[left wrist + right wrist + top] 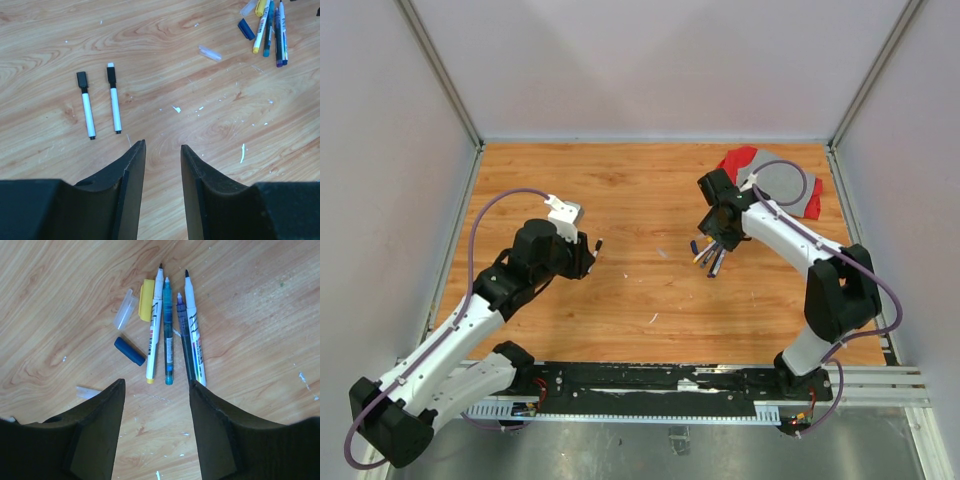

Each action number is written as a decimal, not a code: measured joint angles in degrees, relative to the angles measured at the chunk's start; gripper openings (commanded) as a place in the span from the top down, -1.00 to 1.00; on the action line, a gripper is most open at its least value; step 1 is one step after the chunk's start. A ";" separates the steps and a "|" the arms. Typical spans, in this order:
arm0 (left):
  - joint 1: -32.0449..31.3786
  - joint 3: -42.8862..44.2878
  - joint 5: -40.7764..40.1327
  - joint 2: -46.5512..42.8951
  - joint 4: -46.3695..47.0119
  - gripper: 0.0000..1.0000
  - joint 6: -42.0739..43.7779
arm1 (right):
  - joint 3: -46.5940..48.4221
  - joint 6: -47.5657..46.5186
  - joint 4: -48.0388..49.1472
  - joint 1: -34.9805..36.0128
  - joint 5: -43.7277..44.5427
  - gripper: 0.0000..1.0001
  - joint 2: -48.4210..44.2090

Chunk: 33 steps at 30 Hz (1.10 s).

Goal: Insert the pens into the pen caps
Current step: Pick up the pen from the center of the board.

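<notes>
Table (640, 190): flat board with a smooth orange-brown wood-grain print, flecked with small white specks.
Right gripper (156, 385): two matte black wedge-shaped fingers, released, standing apart with nothing between them.
Pens (168, 330): four slim uncapped cylinders lying side by side just ahead of the right gripper's fingertips, nibs pointing away. One is white with a yellow end, one translucent teal, one dark purple, one white with coloured print. The last one's near end reaches the edge of one finger in the wrist view.
Pen caps (129, 351): short plastic tubes beside the pens, ahead of the other finger. One is yellow, one clear, and one dark blue with a rounded end, nearest the fingers.
Left gripper (162, 145): the same black wedge fingers, released, with only bare table showing in the gap.
Markers (114, 97): two thin white barrels, each black at the far end, lying parallel ahead and left of the left gripper's fingertips, well apart from the pens.
Writing: red and dark lettering along the white pens, too small to read.
Cloth (782, 182): crumpled red and grey fabric beyond the right gripper.
</notes>
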 measured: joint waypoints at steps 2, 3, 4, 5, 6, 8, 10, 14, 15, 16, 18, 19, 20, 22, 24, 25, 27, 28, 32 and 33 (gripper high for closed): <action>0.00 0.00 0.09 0.17 0.07 0.23 0.00 | 1.68 0.55 -0.57 0.02 0.11 -0.03 1.64; 0.00 0.00 0.13 0.28 0.13 0.23 0.02 | 2.34 0.81 -0.81 0.02 0.11 0.00 2.38; 0.00 0.00 0.15 0.39 0.17 0.23 0.00 | 2.86 0.96 -0.98 0.02 0.13 0.03 3.10; 0.00 0.00 0.17 0.48 0.22 0.23 0.02 | 3.19 1.03 -1.22 0.04 0.11 0.05 3.61; 0.00 0.00 0.17 0.57 0.31 0.23 0.02 | 3.48 1.16 -1.33 0.04 0.13 0.09 4.20; 0.00 0.00 0.17 0.63 0.35 0.23 0.02 | 4.15 1.25 -1.68 0.07 0.11 0.16 5.31; 0.00 -0.02 0.17 0.66 0.39 0.23 0.02 | 4.66 1.22 -1.75 0.17 0.07 0.21 6.36; 0.00 -0.31 0.28 0.66 0.72 0.23 0.02 | 5.66 1.22 -2.03 0.42 -0.04 0.24 8.00; 0.00 -0.33 0.35 0.70 0.72 0.23 0.02 | 5.95 1.22 -2.16 0.44 -0.09 0.25 8.39; 0.00 -0.33 0.42 0.76 0.74 0.23 0.02 | 6.19 1.22 -2.21 0.50 -0.17 0.25 8.81; 0.00 -0.35 0.55 0.85 0.74 0.23 0.02 | 6.64 1.22 -2.23 0.70 -0.46 0.28 9.79; 0.00 -0.37 0.59 0.90 0.76 0.23 0.02 | 6.93 1.20 -2.29 0.76 -0.61 0.30 10.34; 0.00 -0.37 0.61 0.92 0.76 0.23 0.04 | 7.13 1.20 -2.29 0.79 -0.79 0.31 10.75; 0.00 -0.42 0.63 0.98 0.76 0.23 0.04 | 7.21 1.16 -2.29 0.85 -1.09 0.33 11.34; 0.00 -0.46 0.66 1.09 0.81 0.23 0.02 | 7.23 1.16 -2.34 0.92 -1.49 0.35 11.76; 0.00 -0.50 0.66 1.16 0.81 0.23 0.04 | 7.30 1.16 -2.34 0.92 -1.60 0.36 12.04; 0.00 -0.59 0.72 1.31 0.85 0.23 0.04 | 7.48 1.11 -2.32 0.92 -1.86 0.37 12.61; 0.00 -0.61 0.74 1.40 0.87 0.24 0.04 | 7.58 1.11 -2.34 0.94 -2.01 0.37 12.94; 0.00 -0.61 0.81 1.66 0.94 0.24 0.04 | 7.85 1.03 -2.32 0.94 -2.56 0.40 14.16; 0.00 -0.61 0.83 1.70 0.94 0.24 0.04 | 7.85 1.01 -2.32 0.94 -2.64 0.40 14.40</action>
